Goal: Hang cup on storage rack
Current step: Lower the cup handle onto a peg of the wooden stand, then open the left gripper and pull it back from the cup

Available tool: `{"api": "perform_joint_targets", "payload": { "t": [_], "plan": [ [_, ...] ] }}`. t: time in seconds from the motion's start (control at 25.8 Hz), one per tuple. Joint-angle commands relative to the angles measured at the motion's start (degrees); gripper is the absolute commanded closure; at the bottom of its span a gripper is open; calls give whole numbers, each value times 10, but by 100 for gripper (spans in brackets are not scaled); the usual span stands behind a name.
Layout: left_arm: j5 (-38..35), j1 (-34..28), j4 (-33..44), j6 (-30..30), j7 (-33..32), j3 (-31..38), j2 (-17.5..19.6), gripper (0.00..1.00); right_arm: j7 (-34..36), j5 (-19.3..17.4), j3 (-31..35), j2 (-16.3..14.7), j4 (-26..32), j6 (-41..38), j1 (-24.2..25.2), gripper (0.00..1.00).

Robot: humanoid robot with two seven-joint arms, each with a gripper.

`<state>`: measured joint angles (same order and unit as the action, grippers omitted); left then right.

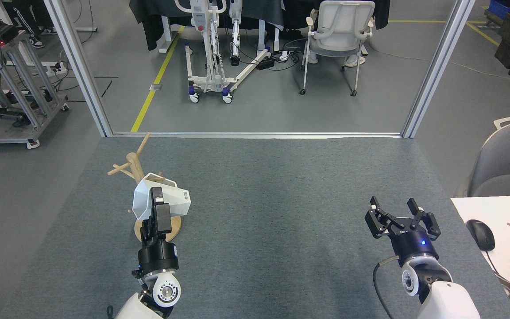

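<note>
Pinching one cup (160, 201), left gripper (156, 204) beside one storage rack (134, 164); right gripper (402, 215) spread.

Our counter (281, 212) wears a matt grey cloth — rough, carpet-like weave. The rack (134, 166) is pale bare wood, smooth and unvarnished in look. The cup (166, 195) reads as white ceramic or plastic, satin on its facets. Our left pincer (156, 208) and right pincer (401, 217) are matt black — their arm shells below, glossy white plastic.
</note>
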<state>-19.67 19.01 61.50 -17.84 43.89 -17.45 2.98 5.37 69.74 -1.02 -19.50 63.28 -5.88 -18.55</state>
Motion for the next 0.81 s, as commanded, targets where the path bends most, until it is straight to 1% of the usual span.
{"api": "perform_joint_targets", "payload": {
  "t": [0.0, 0.31, 0.5, 0.77],
  "plan": [
    [-4, -3, 2, -2, -3, -1, 1, 1, 0, 0, 1, 1, 0, 0, 0, 2],
    [-6, -6, 27, 6, -6, -4, 0, 1, 0, -1, 1, -1, -9, 0, -3, 2],
    [-5, -37, 50, 6, -6, -5, 2, 1, 0, -2, 1, -2, -17, 0, -4, 2],
    [-6, -65, 49, 6, -28, -7, 3, 1, 0, -3, 0, -3, -17, 0, -4, 2]
  ]
}}
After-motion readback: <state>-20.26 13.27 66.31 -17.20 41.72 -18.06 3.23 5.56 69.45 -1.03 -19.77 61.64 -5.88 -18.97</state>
